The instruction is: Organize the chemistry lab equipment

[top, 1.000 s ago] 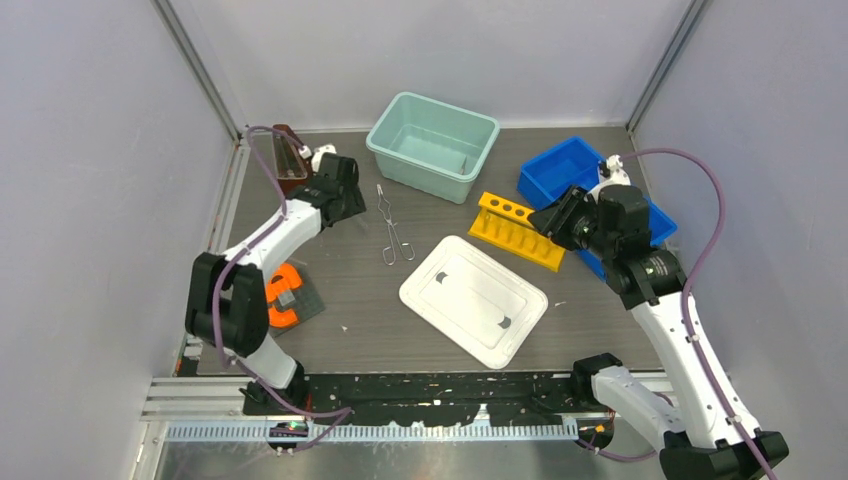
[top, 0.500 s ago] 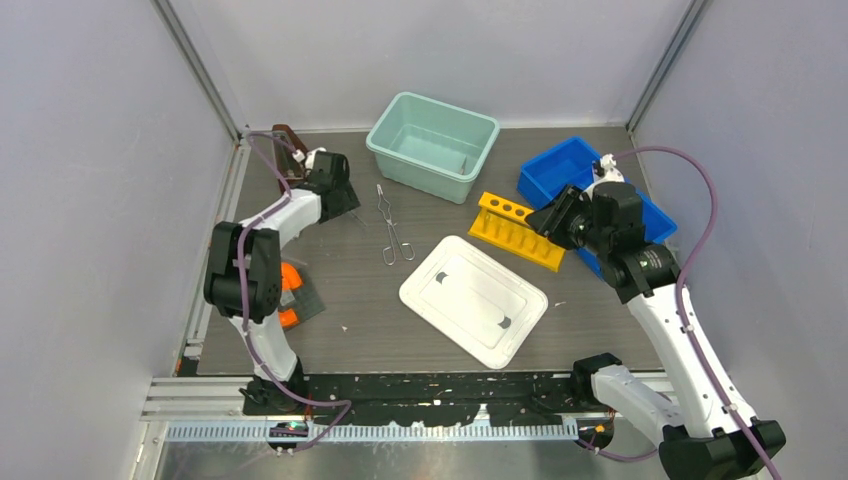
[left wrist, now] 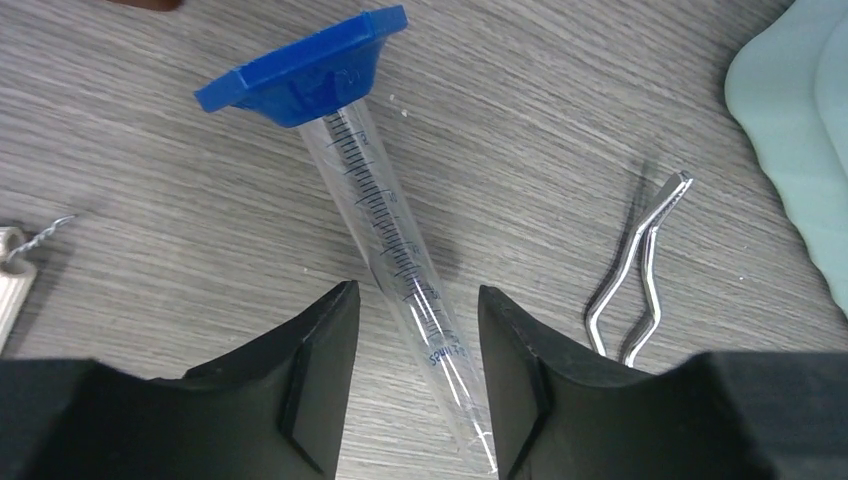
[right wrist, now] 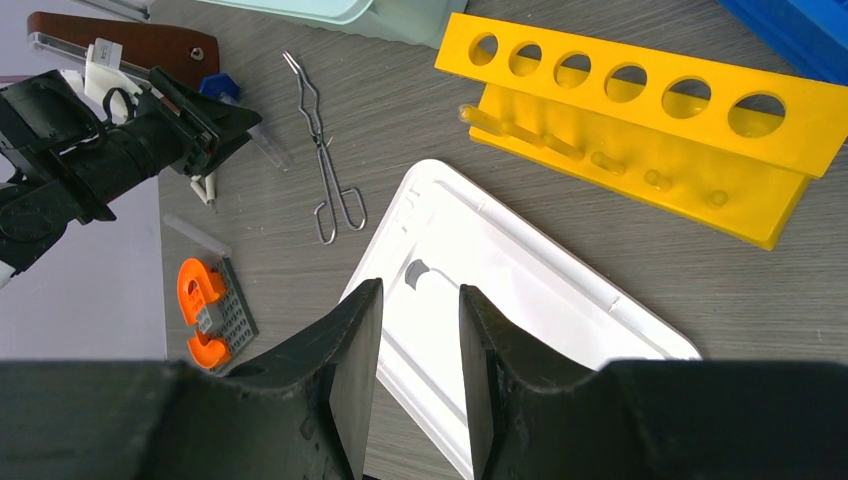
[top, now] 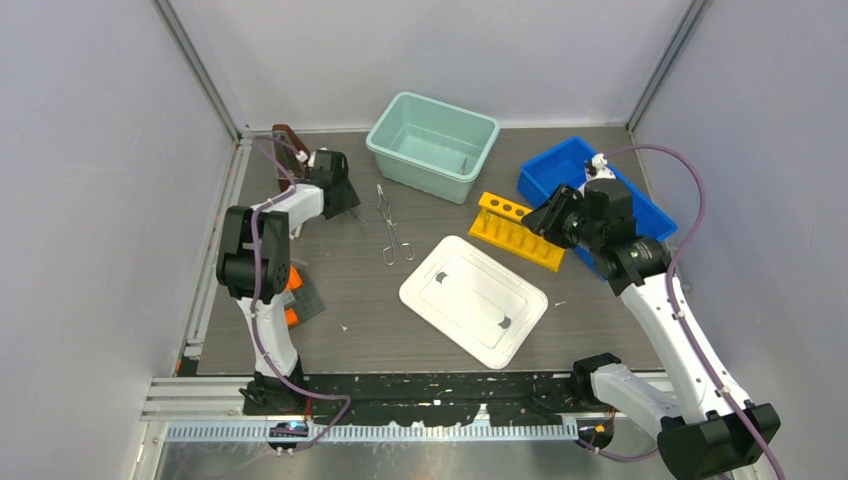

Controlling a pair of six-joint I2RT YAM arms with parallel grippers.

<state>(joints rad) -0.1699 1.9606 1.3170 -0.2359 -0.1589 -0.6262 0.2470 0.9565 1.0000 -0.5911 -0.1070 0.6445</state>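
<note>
The grey table [top: 370, 300] is walled on both sides and at the back. A white lid [top: 473, 300] lies skewed at its middle, with its near corner almost at the front edge. A teal bin [top: 425, 178] sits at the back. A blue bin fills the right rear corner, and a yellow rack [top: 515, 232] lies between it and the lid, just off the lid's far edge.

The right gripper [right wrist: 420, 290] hangs above the lid's right side, its jaws narrowly parted with nothing between them.

The left gripper [left wrist: 412, 300] is low at the left rear, jaws half spread astride a graduated tube [left wrist: 395, 230] lying flat there. Its blue foot [left wrist: 305, 65] points away. There is a gap on each side of the tube, though its open end may brush the right-hand finger.

The wire tongs [top: 390, 225] lie just right of that, in the open strip between teal bin and lid, touching neither.
</note>
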